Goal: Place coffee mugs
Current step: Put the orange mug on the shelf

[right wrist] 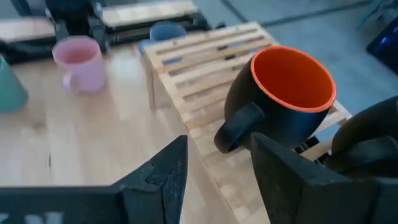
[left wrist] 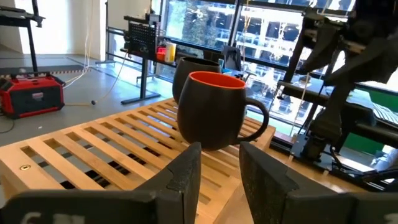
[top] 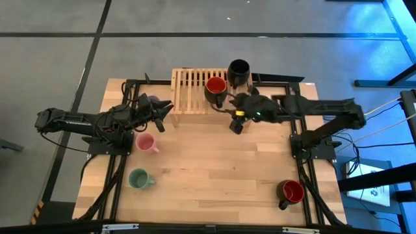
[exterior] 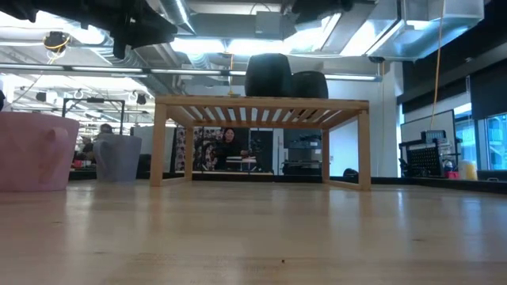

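Hovering just off the near right corner of the slatted wooden rack (top: pixel 195 90), my right gripper (top: pixel 237 123) has its fingers parted and holds nothing. A red-lined dark mug (top: pixel 215 87) stands on the rack's right end, its handle toward that gripper, with the black mug (top: pixel 239 71) just behind it. My left gripper (top: pixel 160 116) waits at the rack's left side, narrowly open, beside the lavender mug (top: pixel 151 101). On the tabletop (top: pixel 214 169) sit the pink mug (top: pixel 145 142), the green mug (top: pixel 139 178) and another red-lined mug (top: pixel 291 191), near right. No readable writing shows.
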`<state>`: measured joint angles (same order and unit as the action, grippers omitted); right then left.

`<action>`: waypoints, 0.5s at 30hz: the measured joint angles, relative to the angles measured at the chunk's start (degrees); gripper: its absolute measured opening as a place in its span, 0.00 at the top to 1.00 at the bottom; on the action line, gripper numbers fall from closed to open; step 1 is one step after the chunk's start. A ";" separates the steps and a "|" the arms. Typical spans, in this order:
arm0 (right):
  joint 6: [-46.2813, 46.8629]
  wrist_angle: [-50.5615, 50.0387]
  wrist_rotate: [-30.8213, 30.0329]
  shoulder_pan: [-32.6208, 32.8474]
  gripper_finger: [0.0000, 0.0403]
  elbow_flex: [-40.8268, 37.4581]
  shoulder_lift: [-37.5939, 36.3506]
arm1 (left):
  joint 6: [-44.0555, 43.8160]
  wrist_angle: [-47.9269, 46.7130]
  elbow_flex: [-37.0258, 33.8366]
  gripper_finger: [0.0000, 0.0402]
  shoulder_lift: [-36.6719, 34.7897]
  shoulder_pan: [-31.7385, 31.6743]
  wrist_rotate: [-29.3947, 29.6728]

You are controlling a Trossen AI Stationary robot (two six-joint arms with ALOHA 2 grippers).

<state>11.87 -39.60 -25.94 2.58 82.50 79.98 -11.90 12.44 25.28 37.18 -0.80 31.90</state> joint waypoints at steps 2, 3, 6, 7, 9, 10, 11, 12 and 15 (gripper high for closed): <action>0.47 5.68 -1.91 1.20 0.60 -5.52 -2.97 | -0.04 0.02 0.00 0.74 -0.01 -0.02 0.02; 1.13 8.16 -2.88 1.76 0.60 -8.00 -4.28 | -0.04 0.03 0.00 0.74 -0.01 -0.02 0.02; 1.82 13.70 -4.17 3.06 0.60 -13.55 -6.72 | -0.02 0.03 0.00 0.74 -0.01 -0.02 0.00; 1.83 15.14 -4.47 3.41 0.60 -14.82 -6.96 | -0.01 0.03 0.00 0.74 0.01 -0.02 0.02; 1.86 17.85 -4.47 3.99 0.60 -16.50 -6.94 | 0.00 0.20 0.00 0.74 0.01 -0.02 0.01; 2.21 19.02 -4.30 3.98 0.60 -17.07 -6.85 | -0.02 0.21 0.00 0.74 -0.01 -0.02 0.00; 2.99 19.97 -3.72 3.97 0.60 -17.28 -6.56 | -0.02 0.25 0.00 0.74 0.01 -0.03 0.00; 4.13 20.55 -2.86 3.94 0.60 -17.41 -6.15 | -0.01 0.40 0.00 0.74 0.01 -0.04 -0.02; 7.56 20.00 -1.24 3.77 0.60 -17.62 -5.02 | 0.00 0.67 0.00 0.74 -0.01 -0.04 -0.76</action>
<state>19.42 -19.59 -27.18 6.35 64.88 74.96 -11.90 13.10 25.28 37.17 -0.84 31.14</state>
